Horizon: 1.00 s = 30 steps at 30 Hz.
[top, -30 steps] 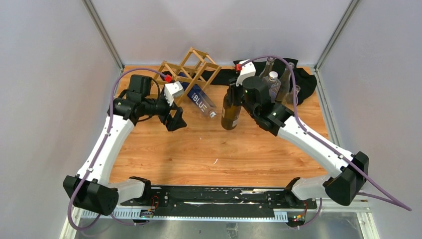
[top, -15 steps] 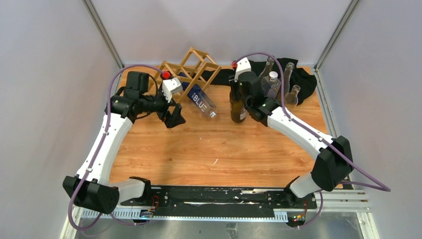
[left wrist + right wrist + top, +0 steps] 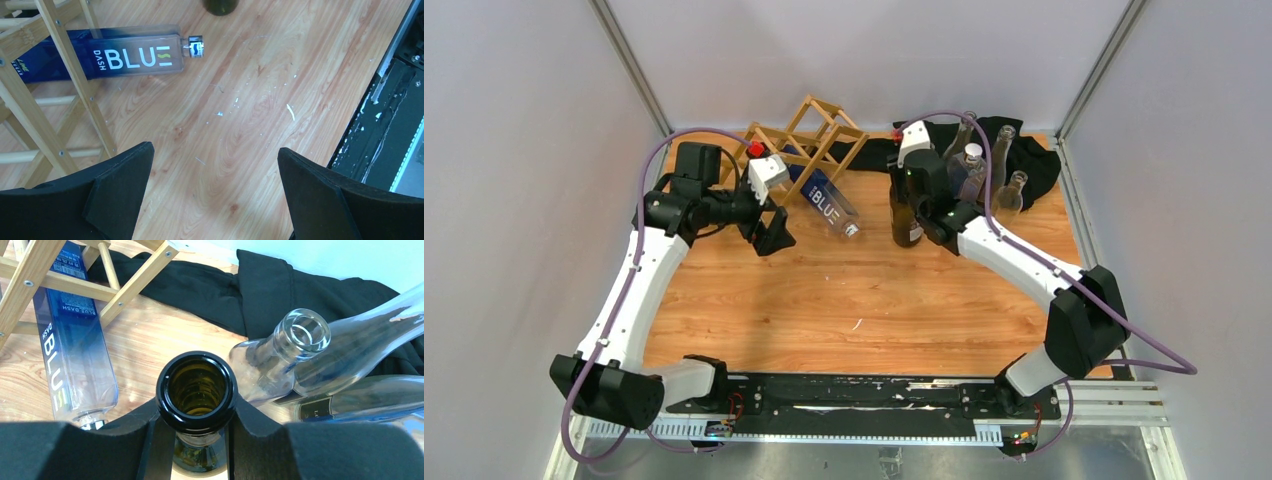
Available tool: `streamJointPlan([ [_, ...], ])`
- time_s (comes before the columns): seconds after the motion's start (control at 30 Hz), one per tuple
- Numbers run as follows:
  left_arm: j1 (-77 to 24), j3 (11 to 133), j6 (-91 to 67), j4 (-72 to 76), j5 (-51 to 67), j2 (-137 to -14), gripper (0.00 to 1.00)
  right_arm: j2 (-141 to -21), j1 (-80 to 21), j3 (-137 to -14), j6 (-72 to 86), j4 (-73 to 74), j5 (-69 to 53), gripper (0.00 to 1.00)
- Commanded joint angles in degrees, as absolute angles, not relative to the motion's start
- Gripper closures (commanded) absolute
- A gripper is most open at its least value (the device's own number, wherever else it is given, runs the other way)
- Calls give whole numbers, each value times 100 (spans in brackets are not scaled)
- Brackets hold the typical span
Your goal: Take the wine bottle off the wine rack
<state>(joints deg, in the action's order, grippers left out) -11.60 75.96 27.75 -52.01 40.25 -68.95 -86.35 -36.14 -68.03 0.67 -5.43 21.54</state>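
Note:
The light wooden wine rack (image 3: 809, 140) stands at the back left of the table; it also shows in the left wrist view (image 3: 45, 85). A blue "DASH BLUE" bottle (image 3: 824, 200) lies through it, neck toward the table's middle, seen too in the left wrist view (image 3: 115, 55) and the right wrist view (image 3: 70, 355). My right gripper (image 3: 909, 190) is shut on the neck of an upright dark brown wine bottle (image 3: 196, 390), which stands on the table right of the rack (image 3: 905, 215). My left gripper (image 3: 776, 235) is open and empty, just in front of the rack.
A black cloth (image 3: 1024, 150) lies at the back right with four clear glass bottles (image 3: 984, 170) standing on or by it, close behind my right gripper. A black rail (image 3: 854, 390) runs along the near edge.
My right gripper has carried the brown bottle back and right, toward the cloth and glass bottles, and lowered it. My left gripper has hardly moved.

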Motion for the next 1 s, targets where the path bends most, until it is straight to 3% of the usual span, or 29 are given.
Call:
streamJointPlan([
  [0.0, -1107, 7767, 2843, -5225, 4010, -6854, 0, -8601, -3498, -6826, 246, -960, 2386, 80],
  [0.07, -1107, 7754, 2862, -5229, 3987, -6839, 0, -8548, -3495, -6829, 327, -897, 2430, 52],
  [0.13, -1107, 7748, 2877, -5229, 3974, -6825, 0, -8459, -3496, -6825, 382, -839, 2434, 29],
  [0.23, -1107, 7768, 2899, -5229, 3960, -6833, 0, -8306, -3490, -6858, 420, -799, 2336, 14],
  [0.67, -987, 7971, 2791, -5229, 4033, -6986, 0, -7770, -3520, -7884, 800, -92, 2122, 10],
  [0.97, -724, 8006, 2896, -5229, 4090, -7106, 0, -8457, -4033, -8861, 859, 848, 1164, 8],
])
